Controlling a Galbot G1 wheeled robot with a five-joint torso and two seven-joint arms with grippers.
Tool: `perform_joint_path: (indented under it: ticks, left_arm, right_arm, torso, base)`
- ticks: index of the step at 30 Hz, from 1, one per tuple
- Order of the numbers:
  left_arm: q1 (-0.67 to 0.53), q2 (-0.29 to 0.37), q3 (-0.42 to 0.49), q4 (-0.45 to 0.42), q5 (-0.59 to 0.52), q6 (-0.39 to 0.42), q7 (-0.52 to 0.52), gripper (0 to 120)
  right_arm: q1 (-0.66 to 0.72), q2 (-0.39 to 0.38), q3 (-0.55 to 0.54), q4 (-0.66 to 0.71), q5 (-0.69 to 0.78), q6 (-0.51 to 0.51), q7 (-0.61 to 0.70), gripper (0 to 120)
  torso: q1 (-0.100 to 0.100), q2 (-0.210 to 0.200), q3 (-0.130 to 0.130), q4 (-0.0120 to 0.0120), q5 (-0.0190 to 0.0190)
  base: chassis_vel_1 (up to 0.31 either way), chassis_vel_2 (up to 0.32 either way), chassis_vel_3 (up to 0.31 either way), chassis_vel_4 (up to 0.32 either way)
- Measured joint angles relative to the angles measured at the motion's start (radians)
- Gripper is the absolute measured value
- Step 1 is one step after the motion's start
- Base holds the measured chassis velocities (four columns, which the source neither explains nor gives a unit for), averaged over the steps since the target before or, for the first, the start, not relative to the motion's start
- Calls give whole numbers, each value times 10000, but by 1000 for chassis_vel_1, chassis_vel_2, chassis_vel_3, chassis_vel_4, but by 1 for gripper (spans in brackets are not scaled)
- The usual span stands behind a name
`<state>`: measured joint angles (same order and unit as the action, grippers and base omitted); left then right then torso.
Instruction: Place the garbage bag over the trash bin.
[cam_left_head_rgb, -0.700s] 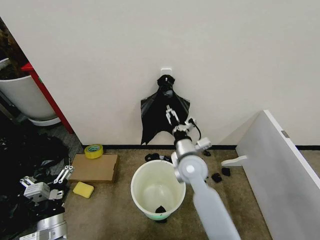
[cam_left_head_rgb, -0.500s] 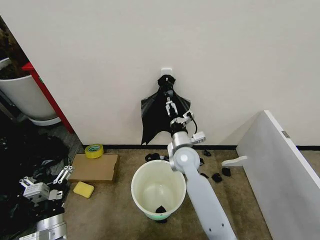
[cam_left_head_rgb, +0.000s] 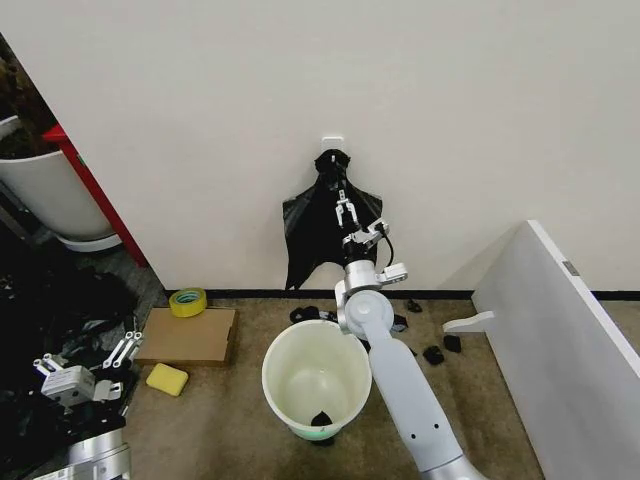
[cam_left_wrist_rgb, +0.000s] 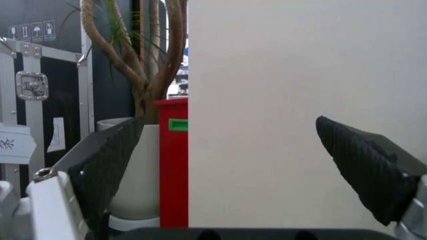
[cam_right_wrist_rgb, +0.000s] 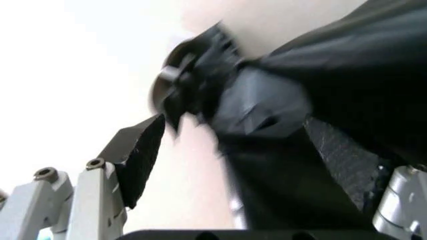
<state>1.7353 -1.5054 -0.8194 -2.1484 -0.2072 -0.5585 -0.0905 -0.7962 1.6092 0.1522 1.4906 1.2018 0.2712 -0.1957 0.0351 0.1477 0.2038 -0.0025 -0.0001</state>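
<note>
Reaching up above the trash bin (cam_left_head_rgb: 316, 378), the right gripper (cam_left_head_rgb: 344, 210) is sitting at the black garbage bag (cam_left_head_rgb: 312, 232), which is hanging from a white wall hook (cam_left_head_rgb: 333, 143) behind the bin; its fingers (cam_right_wrist_rgb: 137, 162) are spread wide on either side of the bag's bunched upper part (cam_right_wrist_rgb: 267, 115), not closed on it. The left gripper (cam_left_head_rgb: 75, 375) is held up off the floor, well to the left of the bin, facing the white planter and red cabinet, with fingers (cam_left_wrist_rgb: 107, 165) standing wide apart and gripping nothing.

Even, bright indoor light; head view sharp; right wrist view heavily motion-blurred, wall overexposed.
</note>
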Motion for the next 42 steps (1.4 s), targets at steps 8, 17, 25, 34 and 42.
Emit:
perform_joint_path:
  ticks: [8,17,25,34,42]
  left_arm:
    - [16,75,-54,0,-27,-1,-14,100]
    - [-29,130,-80,107,-103,1,-23,100]
    - [-63,164,-37,174,-103,1,-23,100]
    - [-63,267,-127,158,-221,6,-29,100]
    - [-137,219,-90,277,-223,12,-30,100]
  right_arm:
    - [402,-6,-90,-511,-46,120,-747,75]
    - [210,-8,-101,-610,-134,128,-940,59]
    - [348,-9,-11,-939,-215,129,-968,59]
    - [709,-11,97,-1263,-179,167,-1051,48]
    - [708,-11,93,-1393,-213,193,-1158,12]
  torso:
    - [0,0,0,0,0]
    - [0,0,0,0,1]
    - [0,0,0,0,0]
    - [0,0,0,0,1]
    - [0,0,0,0,1]
  base:
    - [0,0,0,0]
    - [0,0,0,0]
    - [0,0,0,0]
    - [0,0,0,0]
    - [0,0,0,0]
